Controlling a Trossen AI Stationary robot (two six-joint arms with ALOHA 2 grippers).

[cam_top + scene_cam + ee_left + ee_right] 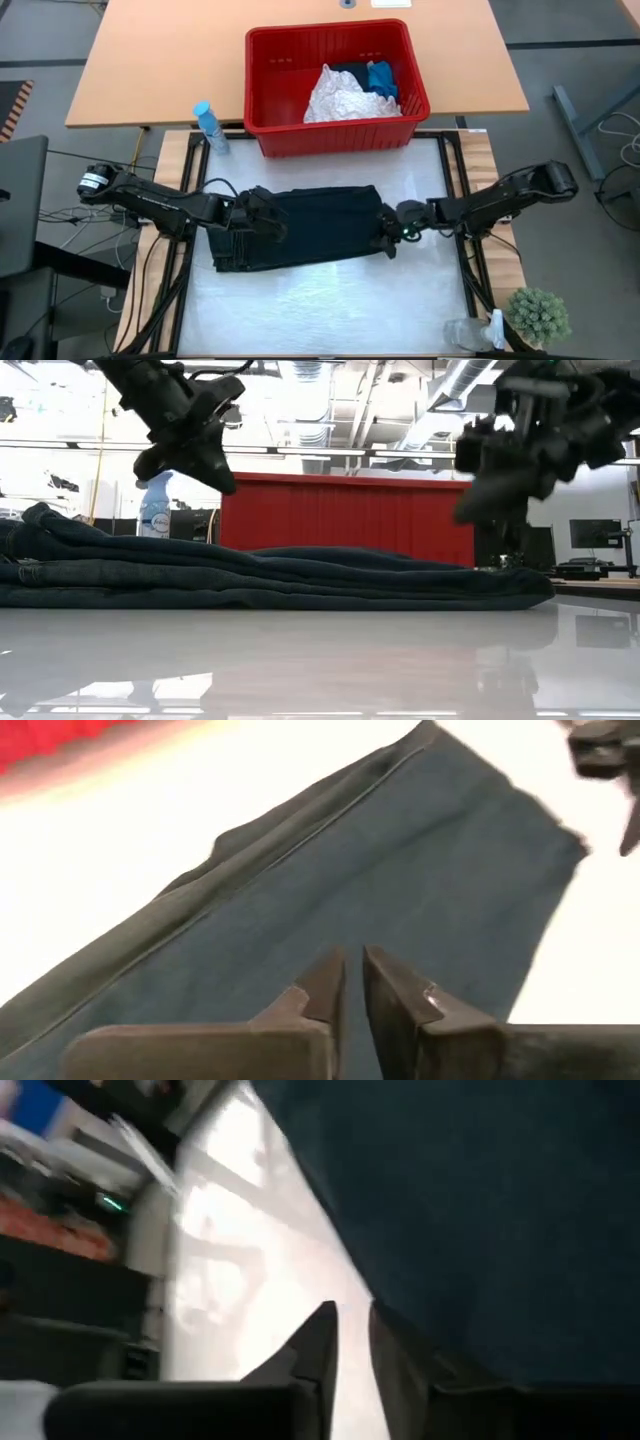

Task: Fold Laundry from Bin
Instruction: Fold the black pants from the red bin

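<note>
Wrist views show left hand (352,982) and right hand (352,1338) slightly parted, empty, above the dark folded garment (300,228).

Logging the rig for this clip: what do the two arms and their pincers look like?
Both arms are dark, jointed links with black cables running along them. The left arm has a silvery round cap at its outer end. The right pincer shows a small green light nearby. The left pincer has two dark, wedge-shaped fingers tapering to blunt tips.
</note>
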